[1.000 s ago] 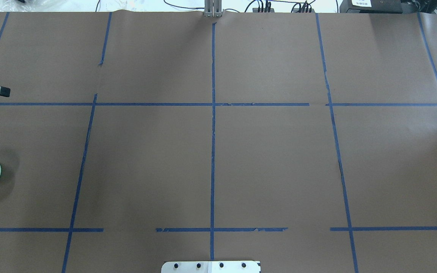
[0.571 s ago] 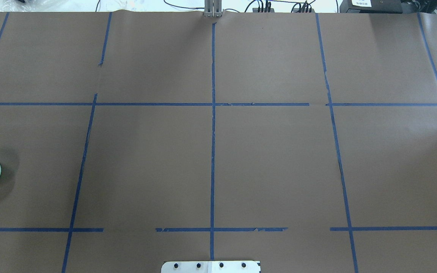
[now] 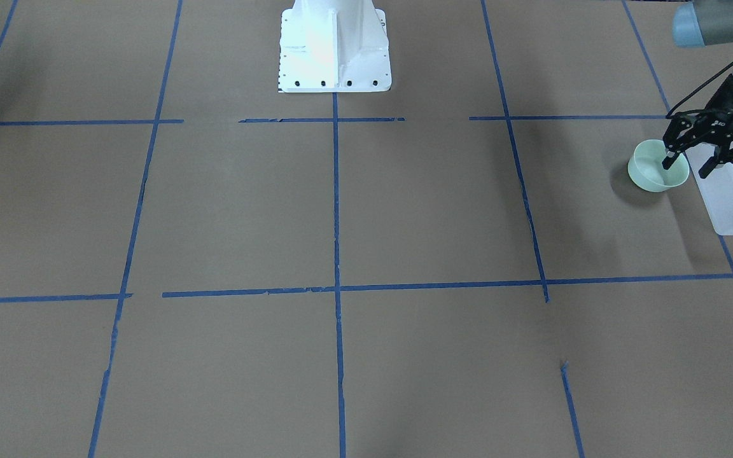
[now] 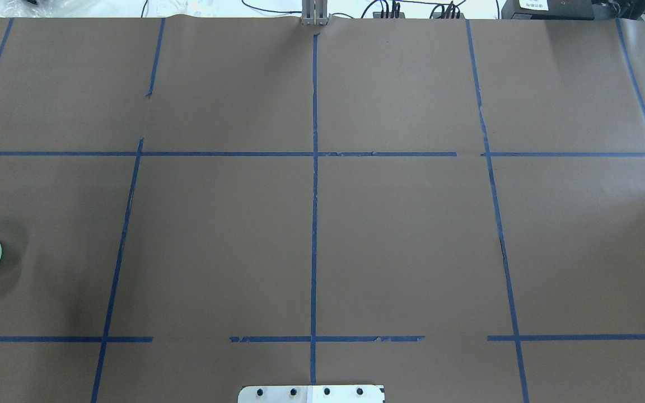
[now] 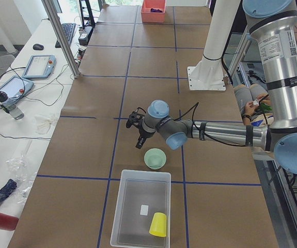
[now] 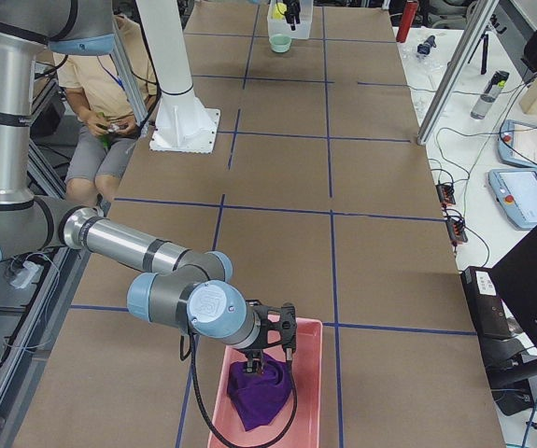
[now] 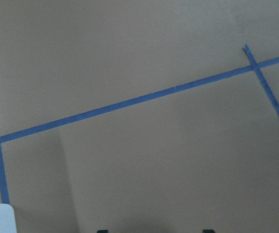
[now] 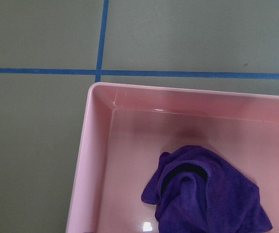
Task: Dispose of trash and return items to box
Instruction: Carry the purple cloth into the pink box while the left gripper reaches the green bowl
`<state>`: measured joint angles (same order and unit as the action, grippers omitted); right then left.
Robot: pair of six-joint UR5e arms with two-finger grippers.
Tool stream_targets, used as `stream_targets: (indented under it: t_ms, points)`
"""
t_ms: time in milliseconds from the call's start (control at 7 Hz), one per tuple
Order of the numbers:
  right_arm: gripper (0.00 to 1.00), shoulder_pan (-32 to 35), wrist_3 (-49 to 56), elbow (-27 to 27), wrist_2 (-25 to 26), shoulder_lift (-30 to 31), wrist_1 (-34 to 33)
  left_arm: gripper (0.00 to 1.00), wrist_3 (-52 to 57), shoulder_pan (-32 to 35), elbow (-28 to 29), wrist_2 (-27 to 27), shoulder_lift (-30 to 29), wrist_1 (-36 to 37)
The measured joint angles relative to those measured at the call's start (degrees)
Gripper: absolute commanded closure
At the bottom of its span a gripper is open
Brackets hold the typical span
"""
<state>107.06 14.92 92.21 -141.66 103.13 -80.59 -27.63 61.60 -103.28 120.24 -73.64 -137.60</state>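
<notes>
The task looks about half done, perhaps more. The yellow cup point(image 5: 158, 225) already lies inside the translucent box point(image 5: 120, 206), low in the left side view, while the mint-green bowl point(image 3: 653, 170) stands on the table just beside the box, at the right edge of the front-facing view, so it has yet to go in. The left gripper point(image 3: 685, 168) hangs spread wide and empty by the bowl, both fingertips short of its rim, holding nothing. At the bottom of the right side view, the purple cloth point(image 8: 207, 194) sits in a pink tray point(image 8: 81, 170), which I take as the trash part being settled. The right gripper point(image 6: 266, 350) hovers over it, and its jaws are parted. The table point(image 4: 401, 235) is covered in brown paper, marked into squares by blue tape point(image 4: 314, 224), with the white pedestal point(image 3: 335, 44) at top centre of the front-facing view. Around it, a desk holds a teach pendant point(image 5: 37, 66), a keyboard point(image 5: 68, 33) and cables, and a seated person point(image 6: 109, 103) is at the upper left of the right side view.
</notes>
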Motion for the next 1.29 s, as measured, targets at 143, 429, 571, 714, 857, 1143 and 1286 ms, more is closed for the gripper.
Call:
stream_targets:
  t_ms: [143, 429, 571, 714, 857, 1143, 1286]
  points:
    - [0.00, -0.29, -0.23, -0.02, -0.31, -0.01, -0.01, 0.22, -0.81, -1.76, 1.73, -0.26, 0.22, -2.06]
    - [0.00, -0.65, -0.39, -0.15, -0.89, 0.02, -0.06, 0.22, -9.28, -8.94, 2.78, -2.10, 0.15, -3.27]
    - [0.00, -0.67, -0.41, -0.26, -1.60, 0.05, -0.08, 0.22, -11.70, -11.08, 3.09, -3.97, 0.31, -3.35]
    - [0.00, -0.70, -0.41, -0.30, -1.96, 0.15, -0.09, 0.22, -12.65, -11.92, 3.40, -5.32, 0.64, -3.35]
    - [0.00, -0.70, -0.43, -0.31, -2.46, 0.34, -0.09, 0.23, -13.21, -12.31, 3.69, -6.34, 0.82, -3.29]
    - [0.00, -0.71, -0.49, -0.34, -3.51, 0.54, -0.15, 0.23, -13.75, -13.03, 4.12, -6.82, 0.87, -3.13]
    - [0.00, -0.71, -0.50, -0.30, -3.67, 0.57, -0.16, 0.34, -13.82, -13.94, 4.33, -6.85, 0.87, -3.07]
